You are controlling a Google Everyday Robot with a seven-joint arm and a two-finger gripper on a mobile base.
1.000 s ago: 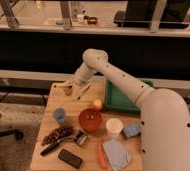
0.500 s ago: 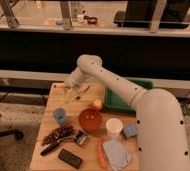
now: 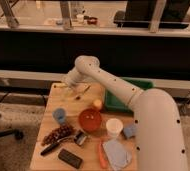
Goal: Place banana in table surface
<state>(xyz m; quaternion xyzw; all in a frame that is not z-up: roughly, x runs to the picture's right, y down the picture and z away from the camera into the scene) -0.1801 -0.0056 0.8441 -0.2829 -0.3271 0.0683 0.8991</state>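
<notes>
Your arm has sunk lower and swung a little left since a second ago. The gripper hangs over the table's far left corner, fingers spread wide, and the banana is right by its tip.

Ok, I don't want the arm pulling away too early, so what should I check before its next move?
1. Gripper over the table surface, at its far corner: ok.
2. Gripper open: ok.
3. Banana resting on the wood, free of the gripper: cannot tell; the pale piece sits right at its tip.
4. Banana well inside the table edge: not ok; it is close to the far edge.
5. Way back free of the thin stick and the round yellow fruit: ok; both lie apart from the gripper, toward the green tray.
</notes>
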